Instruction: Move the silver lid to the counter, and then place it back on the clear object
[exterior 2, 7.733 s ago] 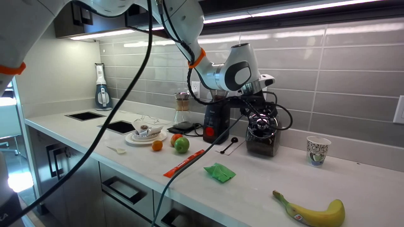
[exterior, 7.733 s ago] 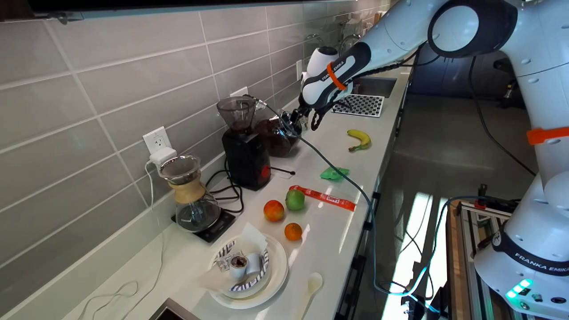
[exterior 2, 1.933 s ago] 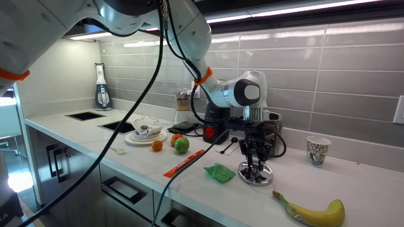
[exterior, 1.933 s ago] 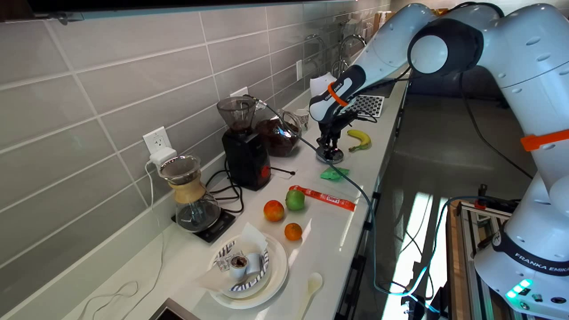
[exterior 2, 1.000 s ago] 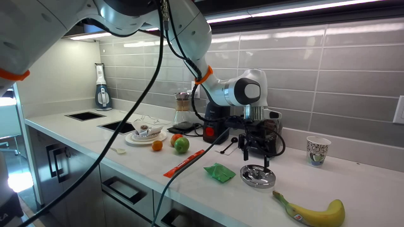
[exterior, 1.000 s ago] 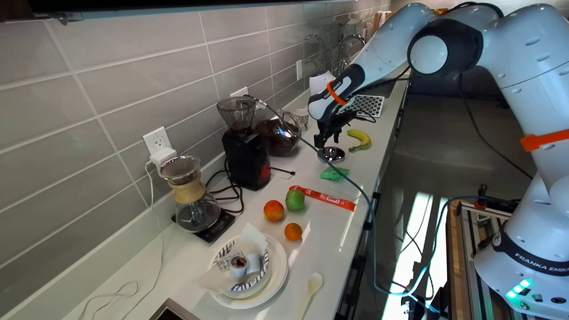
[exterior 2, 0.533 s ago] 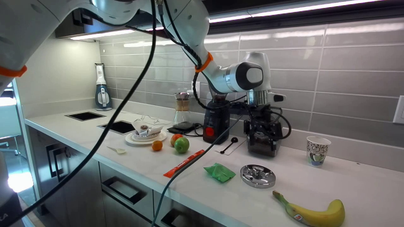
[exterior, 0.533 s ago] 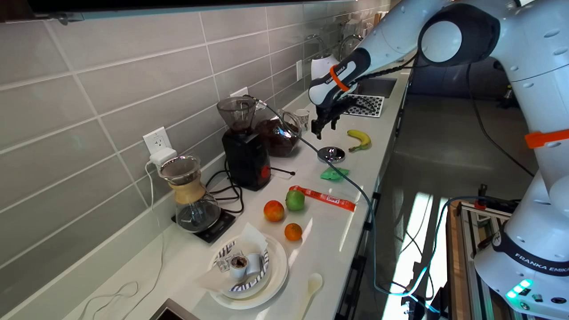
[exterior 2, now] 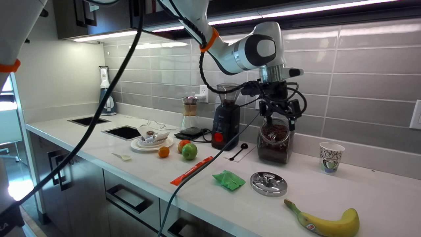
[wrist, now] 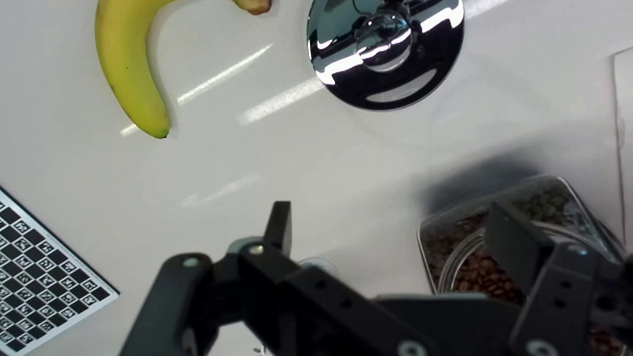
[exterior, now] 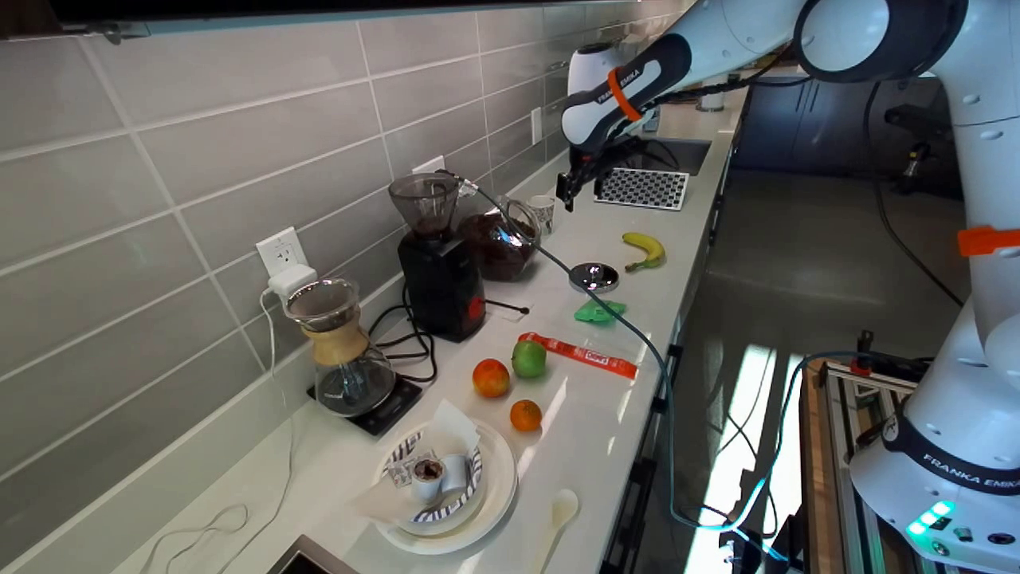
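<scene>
The jaws hang wide apart, holding nothing; in the wrist view one overlaps the square clear-glass jar (wrist: 452,257) of brown beans (wrist: 477,278). Lower, straight beyond the jaws' gap, the round silver metal lid (wrist: 388,54) lies knob-up on the glossy white desk (wrist: 296,158).

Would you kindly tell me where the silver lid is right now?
In an exterior view, the silver lid lies on the counter, right of the picture's centre, between the green packet and the banana.
</scene>
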Motion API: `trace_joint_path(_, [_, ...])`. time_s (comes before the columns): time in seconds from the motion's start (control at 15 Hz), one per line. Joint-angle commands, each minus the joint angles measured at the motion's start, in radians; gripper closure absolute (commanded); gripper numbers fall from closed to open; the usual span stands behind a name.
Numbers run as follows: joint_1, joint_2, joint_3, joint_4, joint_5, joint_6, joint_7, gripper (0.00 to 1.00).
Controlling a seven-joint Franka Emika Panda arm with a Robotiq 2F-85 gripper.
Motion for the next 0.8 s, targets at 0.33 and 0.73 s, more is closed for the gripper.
trace_joint_path(0.33, [0.017,-0.019,-0.02,-0.068,0.003,0.001,0.084,0.0])
trace_joint_path(0.73, [-0.024,0.054,0.014,-0.111,0.113,0.049,0.052,0.0])
